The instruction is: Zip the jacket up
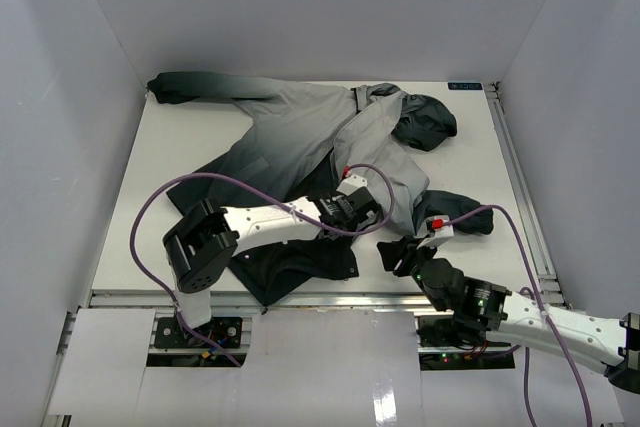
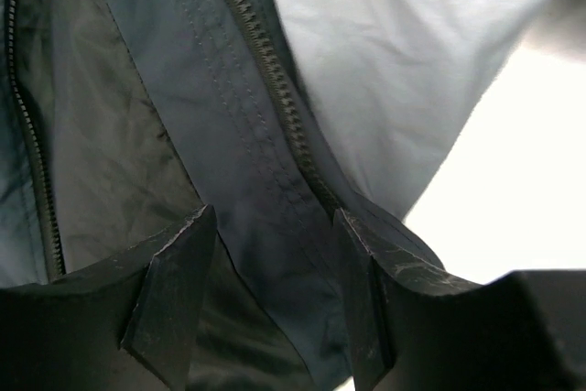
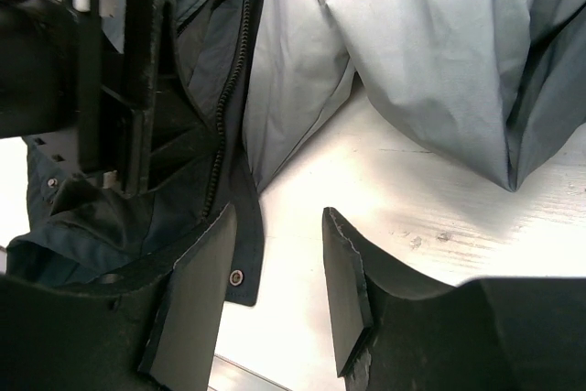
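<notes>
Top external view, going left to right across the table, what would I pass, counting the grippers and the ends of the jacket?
dark sleeve cuff at the far left → left gripper over the jacket's open front → right gripper → other sleeve cuff → table rail

Your jacket reads light grey, fading to dark charcoal at near hem, far-left cuff and hood. Its lining dark, zipper teeth black. You have the table plain white.
</notes>
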`<action>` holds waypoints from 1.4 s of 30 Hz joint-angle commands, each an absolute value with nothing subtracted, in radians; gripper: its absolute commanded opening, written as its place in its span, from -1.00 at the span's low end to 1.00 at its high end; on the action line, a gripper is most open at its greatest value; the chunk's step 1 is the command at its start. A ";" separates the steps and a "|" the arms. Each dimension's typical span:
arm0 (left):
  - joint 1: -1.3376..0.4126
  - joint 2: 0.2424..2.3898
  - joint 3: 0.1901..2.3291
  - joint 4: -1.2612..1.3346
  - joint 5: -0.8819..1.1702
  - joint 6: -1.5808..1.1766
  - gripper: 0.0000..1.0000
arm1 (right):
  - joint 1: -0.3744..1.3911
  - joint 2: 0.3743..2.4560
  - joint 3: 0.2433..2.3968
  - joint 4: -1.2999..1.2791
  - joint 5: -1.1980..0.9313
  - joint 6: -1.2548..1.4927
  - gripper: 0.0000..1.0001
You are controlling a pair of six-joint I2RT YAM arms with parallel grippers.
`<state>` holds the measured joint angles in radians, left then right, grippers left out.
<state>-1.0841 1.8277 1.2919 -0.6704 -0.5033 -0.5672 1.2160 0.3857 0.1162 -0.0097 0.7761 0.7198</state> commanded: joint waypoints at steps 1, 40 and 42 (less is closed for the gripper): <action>-1.124 1.816 1.370 -0.727 -0.542 -0.582 0.30 | 1.218 0.382 0.112 0.002 0.813 0.738 -0.01; -1.144 1.519 1.019 -0.266 -0.246 -0.480 -1.00 | 1.220 0.321 0.036 0.206 0.569 0.534 0.06; -1.141 1.446 0.943 -0.181 -0.145 -0.447 -1.00 | 1.219 0.333 0.015 0.342 0.482 0.497 0.07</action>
<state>-1.1450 1.6512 1.0442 -0.4811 -0.3741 -0.5556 1.2155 0.3129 0.0566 0.0350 0.6618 0.6238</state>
